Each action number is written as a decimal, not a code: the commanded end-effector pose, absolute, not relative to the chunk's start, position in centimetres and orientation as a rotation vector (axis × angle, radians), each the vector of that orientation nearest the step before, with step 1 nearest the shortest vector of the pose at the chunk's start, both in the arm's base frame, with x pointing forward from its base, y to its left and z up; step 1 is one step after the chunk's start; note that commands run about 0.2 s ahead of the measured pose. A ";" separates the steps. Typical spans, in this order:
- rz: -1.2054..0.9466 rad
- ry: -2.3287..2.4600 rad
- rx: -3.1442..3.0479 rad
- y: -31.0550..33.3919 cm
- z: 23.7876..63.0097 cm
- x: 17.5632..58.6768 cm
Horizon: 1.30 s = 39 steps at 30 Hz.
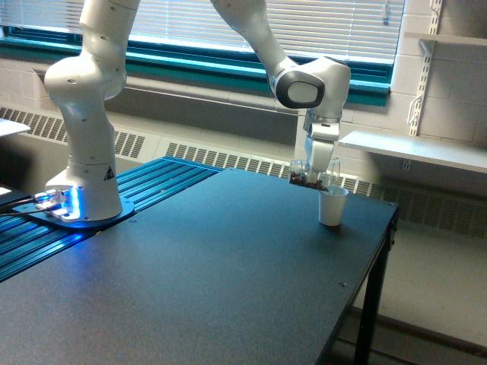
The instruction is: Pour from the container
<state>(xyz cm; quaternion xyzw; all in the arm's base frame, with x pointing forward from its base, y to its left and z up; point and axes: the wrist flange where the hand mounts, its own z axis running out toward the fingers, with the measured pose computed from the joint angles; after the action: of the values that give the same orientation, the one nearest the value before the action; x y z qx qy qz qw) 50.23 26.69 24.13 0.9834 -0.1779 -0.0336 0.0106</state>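
Writing is showing in one place only: a small dark triangular sticker (pixel 109 172) on the white arm's base column, too small to read. No brand or label is showing on either vessel.

Container (pixel 304 176), a small clear plastic cup, is hanging in the air above the far right part of the surface (pixel 205 281), close to the far edge and the right-hand corner. It is tilting, with its mouth turned toward the exterior view's right and sitting just over the rim of the white paper cup (pixel 332 206). Brown granular bits are lying along its lower side. Whether any bits are falling at this moment cannot be told.

White paper cup is standing upright on the surface, directly below and slightly right of the container's mouth. Its contents are hidden by its opaque wall.

Gripper (pixel 313 173) is reaching down from the arm's wrist (pixel 308 87), and its jaws are clamping the container from either side.

Arm base (pixel 82 201) is sitting at the left edge of the surface on a ribbed blue metal section (pixel 144 186), with a blue light glowing at its foot. Window blinds (pixel 319 23) and a wall shelf (pixel 415 148) are filling the background.
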 end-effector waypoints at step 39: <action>-0.170 -0.448 3.033 27.9 23.2 50.7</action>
<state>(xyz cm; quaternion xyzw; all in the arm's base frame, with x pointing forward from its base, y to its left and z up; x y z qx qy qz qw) 50.98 27.47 23.63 0.9852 -0.1616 -0.0497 0.0281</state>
